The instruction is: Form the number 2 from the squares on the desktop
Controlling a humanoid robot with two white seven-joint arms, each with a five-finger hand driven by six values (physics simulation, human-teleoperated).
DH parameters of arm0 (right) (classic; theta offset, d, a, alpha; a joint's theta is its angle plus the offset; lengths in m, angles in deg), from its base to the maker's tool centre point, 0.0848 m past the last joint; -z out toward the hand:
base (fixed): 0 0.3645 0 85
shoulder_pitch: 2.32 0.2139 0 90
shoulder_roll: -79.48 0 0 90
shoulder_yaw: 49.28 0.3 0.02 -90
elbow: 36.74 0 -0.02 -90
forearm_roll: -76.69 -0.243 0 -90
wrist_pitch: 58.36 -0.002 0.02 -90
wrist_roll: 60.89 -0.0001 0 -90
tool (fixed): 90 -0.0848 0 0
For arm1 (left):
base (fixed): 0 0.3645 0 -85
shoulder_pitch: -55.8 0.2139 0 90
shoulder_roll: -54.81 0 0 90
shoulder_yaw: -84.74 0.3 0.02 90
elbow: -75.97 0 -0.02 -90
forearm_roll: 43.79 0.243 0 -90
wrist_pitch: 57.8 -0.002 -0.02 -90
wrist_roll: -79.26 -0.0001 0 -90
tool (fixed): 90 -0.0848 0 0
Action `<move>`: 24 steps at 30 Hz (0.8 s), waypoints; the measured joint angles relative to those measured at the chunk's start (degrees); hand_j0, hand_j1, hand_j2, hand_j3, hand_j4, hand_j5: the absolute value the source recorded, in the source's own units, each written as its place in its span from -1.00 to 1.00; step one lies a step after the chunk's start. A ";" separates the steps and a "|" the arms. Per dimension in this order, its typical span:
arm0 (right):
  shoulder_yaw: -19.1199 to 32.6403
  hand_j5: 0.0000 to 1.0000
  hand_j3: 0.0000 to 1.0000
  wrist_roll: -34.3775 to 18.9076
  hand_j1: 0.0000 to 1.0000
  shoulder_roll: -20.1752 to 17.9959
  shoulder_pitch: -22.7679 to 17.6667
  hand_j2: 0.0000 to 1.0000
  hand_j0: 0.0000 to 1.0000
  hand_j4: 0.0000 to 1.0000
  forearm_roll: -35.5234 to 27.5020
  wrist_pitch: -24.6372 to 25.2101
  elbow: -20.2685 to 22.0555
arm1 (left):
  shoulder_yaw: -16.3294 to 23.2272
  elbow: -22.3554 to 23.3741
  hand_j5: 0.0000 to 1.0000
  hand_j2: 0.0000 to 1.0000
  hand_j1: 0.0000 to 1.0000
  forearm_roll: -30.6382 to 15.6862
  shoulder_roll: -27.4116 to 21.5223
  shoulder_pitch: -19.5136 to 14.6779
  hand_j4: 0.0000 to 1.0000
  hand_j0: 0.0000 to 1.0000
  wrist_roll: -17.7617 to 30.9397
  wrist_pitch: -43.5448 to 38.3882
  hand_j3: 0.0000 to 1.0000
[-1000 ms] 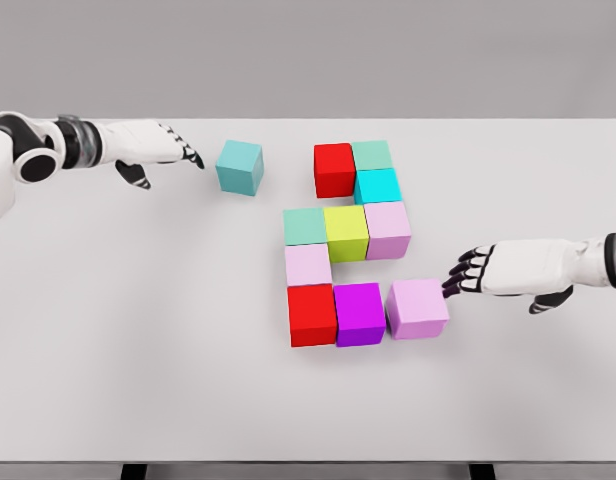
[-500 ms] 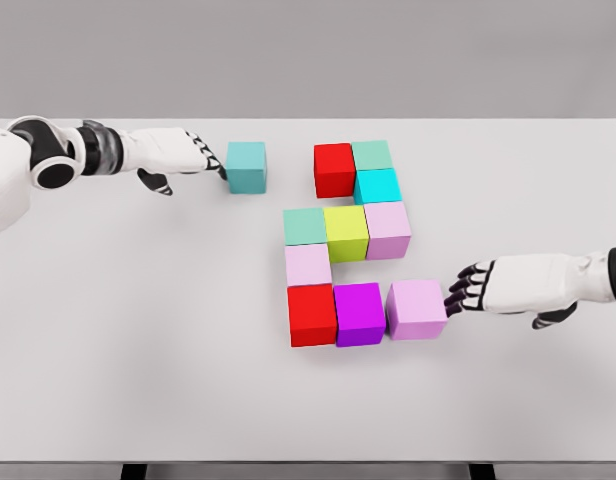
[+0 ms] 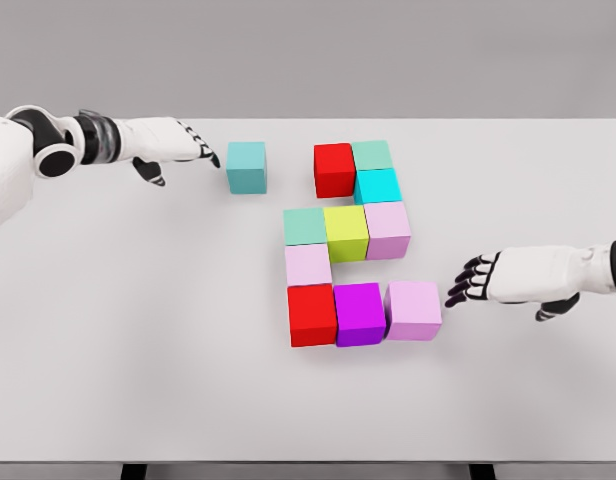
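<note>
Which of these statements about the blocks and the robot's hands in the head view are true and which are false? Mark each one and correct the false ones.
1. The teal block stands apart from the other blocks. True.
2. The right hand is gripping the pink block at the bottom right of the figure. False: its fingers are open, just right of that block and apart from it.
3. The yellow-green block sits between a mint block and a pink block. True.
4. The left hand lies right of the teal block. False: it lies left of it.
5. Two red blocks are on the table. True.
</note>
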 measured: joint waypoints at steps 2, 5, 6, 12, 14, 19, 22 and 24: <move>0.03 1.00 1.00 0.00 1.00 0.44 0.09 1.00 1.00 1.00 -0.03 0.00 -0.13 | -0.03 0.16 0.74 0.74 0.74 -0.01 0.81 0.00 0.74 0.74 0.01 0.00 0.74; 0.06 1.00 1.00 0.00 1.00 0.97 0.09 1.00 1.00 1.00 -0.05 0.00 -0.21 | -0.06 -0.06 0.74 0.74 0.74 0.02 1.52 0.00 0.74 0.74 0.02 -0.01 0.74; 0.06 1.00 1.00 0.00 1.00 1.10 0.09 1.00 1.00 1.00 -0.05 0.00 -0.22 | -0.05 -0.13 0.74 0.74 0.74 0.01 1.79 0.00 0.74 0.74 0.03 0.00 0.74; 0.10 1.00 1.00 -0.05 1.00 2.03 0.18 1.00 1.00 1.00 -0.06 0.00 -0.24 | -0.02 0.07 0.74 0.74 0.74 0.01 2.93 0.00 0.74 0.74 0.03 -0.01 0.74; 0.13 1.00 1.00 -0.07 1.00 2.18 0.26 1.00 1.00 1.00 -0.06 0.00 -0.22 | -0.07 0.99 0.74 0.74 0.74 0.00 3.04 -0.44 0.74 0.74 0.03 -0.01 0.74; 0.16 1.00 1.00 -0.08 1.00 2.30 0.26 1.00 1.00 1.00 -0.05 0.00 -0.17 | -0.09 5.28 0.80 0.80 0.80 0.07 4.54 -1.67 0.80 0.80 0.03 -0.01 0.80; 0.16 1.00 1.00 -0.09 1.00 2.44 0.26 1.00 1.00 1.00 -0.10 0.00 -0.12 | -0.05 8.48 0.80 0.80 0.80 0.09 6.44 -2.37 0.80 0.80 0.03 0.00 0.80; 0.16 1.00 1.00 -0.09 1.00 2.54 0.26 1.00 1.00 1.00 -0.12 0.00 -0.11 | -0.07 9.90 0.80 0.80 0.80 0.54 7.59 -2.64 0.80 0.80 0.03 0.00 0.80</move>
